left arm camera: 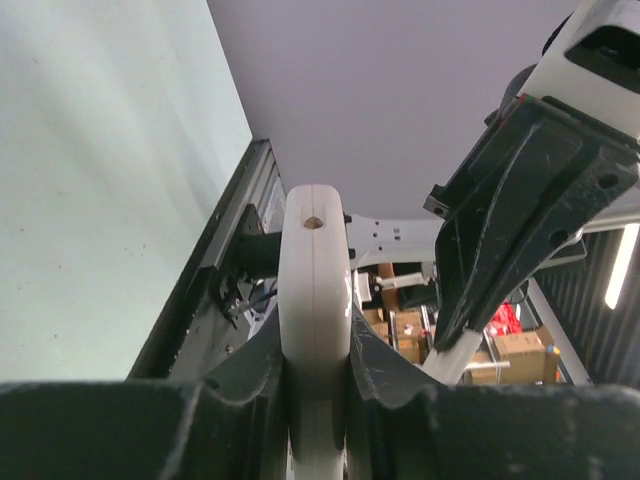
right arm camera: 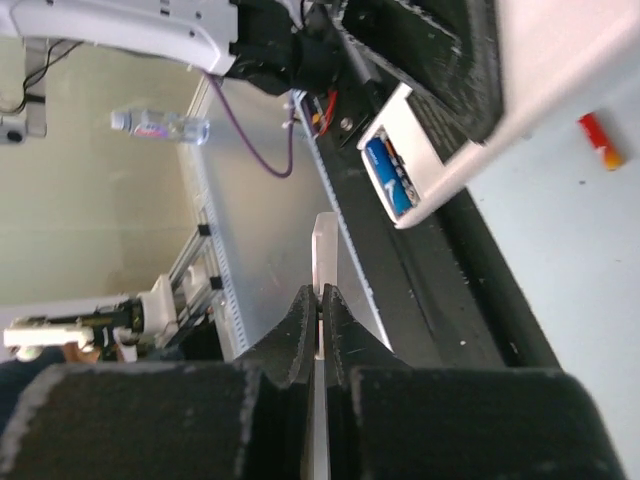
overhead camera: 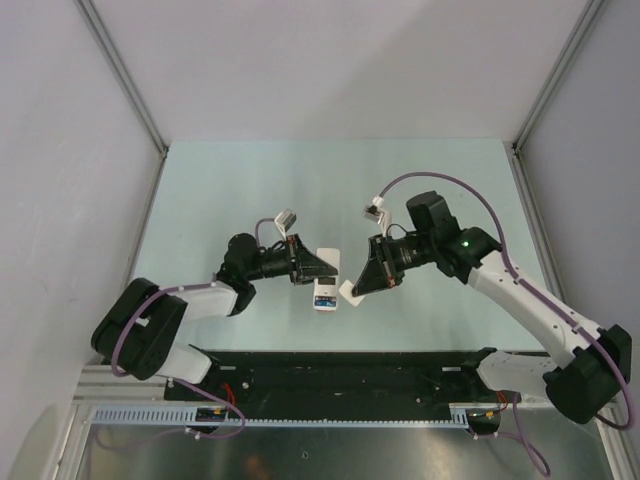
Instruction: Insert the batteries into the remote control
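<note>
While the remote (overhead camera: 328, 260) is being held above the table (overhead camera: 230, 190) by the left gripper (overhead camera: 316, 266), its battery bay is being shown open to the top camera. The remote is being clamped across its thin sides by the left fingers (left arm camera: 245, 400). In the left wrist view it is being seen edge-on, standing up between them, with a small round hole at its far end. A blue battery (right arm camera: 386, 172) is being carried inside the open bay; whether a second cell is lying next to it cannot be told.

Just beside the remote, at its right side and toward the arm bases, a thin white plate (right arm camera: 325, 255) is being gripped by the right gripper (right arm camera: 322, 300). The jaws are being pressed together on the plate with almost no gap between them. The plate is being held close to the remote, but whether the two are touching cannot be told.

A red battery (right arm camera: 598, 140) is lying on the table, apart from the remote, and it is being touched by neither gripper. Well away from the remote, outside the table, a water bottle (right arm camera: 160, 126) is being seen in the right wrist view.
</note>
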Robot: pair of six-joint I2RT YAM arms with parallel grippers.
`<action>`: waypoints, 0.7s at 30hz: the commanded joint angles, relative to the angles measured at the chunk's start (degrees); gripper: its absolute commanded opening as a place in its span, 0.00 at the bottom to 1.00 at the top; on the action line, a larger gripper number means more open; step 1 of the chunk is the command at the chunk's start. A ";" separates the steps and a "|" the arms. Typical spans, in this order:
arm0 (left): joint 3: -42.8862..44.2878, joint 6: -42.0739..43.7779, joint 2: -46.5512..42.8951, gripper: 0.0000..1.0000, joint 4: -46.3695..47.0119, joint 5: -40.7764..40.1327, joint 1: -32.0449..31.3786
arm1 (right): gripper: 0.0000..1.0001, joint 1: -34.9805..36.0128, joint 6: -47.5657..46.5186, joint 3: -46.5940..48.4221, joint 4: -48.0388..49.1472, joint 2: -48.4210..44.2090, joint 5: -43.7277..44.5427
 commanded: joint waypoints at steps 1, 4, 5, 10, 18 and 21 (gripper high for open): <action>3.50 0.12 1.95 0.00 2.77 5.24 -2.16 | 0.00 3.35 1.37 1.10 3.11 3.78 -5.76; 4.11 -0.24 2.92 0.00 2.68 5.77 -2.95 | 0.00 5.02 1.89 0.58 5.13 5.89 -6.11; 4.12 -0.32 3.09 0.00 2.68 5.94 -3.13 | 0.00 5.20 1.98 0.40 5.40 6.51 -6.11; 4.82 -1.11 3.36 0.00 2.86 6.65 -4.01 | 0.00 5.47 2.25 0.05 7.25 9.15 -6.81; 3.94 -2.43 2.92 0.00 2.86 7.26 -4.53 | 0.07 5.29 0.75 0.05 7.42 12.84 -6.81; 3.68 -2.78 3.01 0.00 2.77 7.26 -4.71 | 0.11 5.12 0.84 0.05 7.78 13.28 -6.64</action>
